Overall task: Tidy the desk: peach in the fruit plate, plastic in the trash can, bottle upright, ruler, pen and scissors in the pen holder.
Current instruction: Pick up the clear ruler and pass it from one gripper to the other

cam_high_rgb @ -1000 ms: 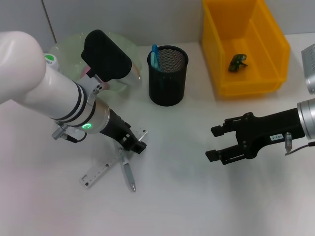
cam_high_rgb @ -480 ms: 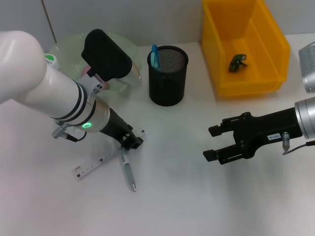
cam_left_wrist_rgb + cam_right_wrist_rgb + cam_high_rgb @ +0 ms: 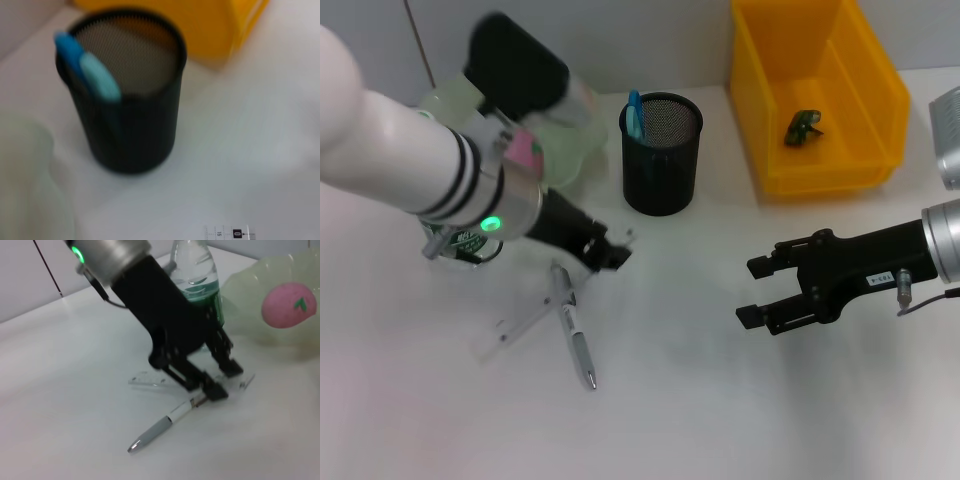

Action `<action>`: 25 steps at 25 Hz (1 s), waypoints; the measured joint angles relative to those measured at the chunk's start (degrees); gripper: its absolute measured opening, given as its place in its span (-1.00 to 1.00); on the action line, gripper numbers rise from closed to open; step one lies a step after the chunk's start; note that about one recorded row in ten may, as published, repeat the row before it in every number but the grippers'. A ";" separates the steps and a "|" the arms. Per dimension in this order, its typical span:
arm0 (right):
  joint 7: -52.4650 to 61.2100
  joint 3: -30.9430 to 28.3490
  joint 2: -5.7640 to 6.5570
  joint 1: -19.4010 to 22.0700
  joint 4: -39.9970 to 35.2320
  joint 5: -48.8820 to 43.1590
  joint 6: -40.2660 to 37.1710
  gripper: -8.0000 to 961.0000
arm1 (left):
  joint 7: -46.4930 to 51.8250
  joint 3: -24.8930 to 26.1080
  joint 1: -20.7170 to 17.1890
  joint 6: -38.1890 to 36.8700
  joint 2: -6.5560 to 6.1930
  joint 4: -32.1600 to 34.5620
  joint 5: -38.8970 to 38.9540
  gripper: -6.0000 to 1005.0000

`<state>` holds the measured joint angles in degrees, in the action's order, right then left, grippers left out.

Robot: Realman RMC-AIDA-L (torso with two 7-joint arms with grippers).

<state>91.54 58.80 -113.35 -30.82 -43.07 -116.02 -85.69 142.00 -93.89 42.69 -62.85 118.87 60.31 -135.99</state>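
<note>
- While the left gripper (image 3: 605,250) pinches one end of the clear ruler (image 3: 525,328), the ruler's long axis slants down and away toward the robot's left, and its far end is low, near the table (image 3: 670,420); I cannot tell whether that end touches the table.
- Because the pen holder (image 3: 661,153) stands just beyond and a little to the right of these jaws, my judgement is that the coming move needs the ruler turned upright first, then carried over the open mouth.
- At the far left, the bottle (image 3: 196,277) is upright beside the left arm, with a green label around its lower part.
- Next to it the pale fruit plate (image 3: 272,305) holds the pink peach (image 3: 289,299).
- On the table under the left gripper lies the pen (image 3: 575,335); its upper end is just beside the jaws and its tip points toward the robot, so the left arm is clearly nearer to it.
- Further right, the black mesh pen holder contains already a blue handled thing (image 3: 87,67), probably the scissors, which leans against the wall on its left side; the rest of the cup looks free.
- Behind and to the right, the yellow bin (image 3: 815,95) has a small green scrap (image 3: 803,127) on its floor, which I take for the plastic.
- At the right, the right gripper (image 3: 757,292) hovers over bare table with jaws spread and holding nothing, well apart from ruler and pen.
</note>
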 joint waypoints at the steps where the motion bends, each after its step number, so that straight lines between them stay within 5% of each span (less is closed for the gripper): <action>1: 0.16 -0.03 0.10 0.28 0.00 0.00 0.13 0.45 | -0.03 1.86 -1.84 -0.66 -0.10 3.24 1.83 -0.23; 4: 0.70 -1.47 0.21 0.83 0.11 -0.86 0.47 0.44 | -2.44 7.88 -8.13 -1.13 -0.17 11.53 10.47 -0.23; 10: 0.49 -4.27 0.29 1.65 1.03 -1.74 0.63 0.43 | -12.75 13.65 -14.15 -1.05 -0.30 14.21 30.80 -0.22; 11: 0.35 -4.41 0.29 1.89 1.09 -1.78 0.67 0.43 | -18.69 14.70 -15.55 -1.00 -0.31 12.47 40.13 -0.22; 13: 0.28 -4.42 0.25 1.94 1.16 -1.85 0.77 0.43 | -21.52 14.79 -15.95 -1.07 -0.29 11.35 43.96 -0.22; 16: -0.04 -4.42 -0.03 2.00 1.39 -2.19 1.52 0.43 | -36.80 14.09 -16.14 -0.85 -0.05 3.09 61.78 -0.22; 20: -0.44 -4.41 -0.31 2.00 1.44 -2.21 1.82 0.42 | -43.24 13.57 -15.10 -0.69 0.08 -2.54 69.24 -0.22; 21: -0.63 -4.40 -0.53 1.98 1.37 -2.08 1.94 0.42 | -49.78 13.04 -13.60 -0.79 0.15 -9.43 77.06 -0.22; 25: -1.51 -4.74 -1.16 1.95 0.90 -1.82 1.98 0.42 | -53.36 12.17 -13.25 -0.97 0.19 -11.88 80.95 -0.22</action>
<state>90.03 54.06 -114.51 -28.87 -42.17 -117.84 -83.71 88.63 -81.73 29.44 -63.82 119.06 48.43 -55.04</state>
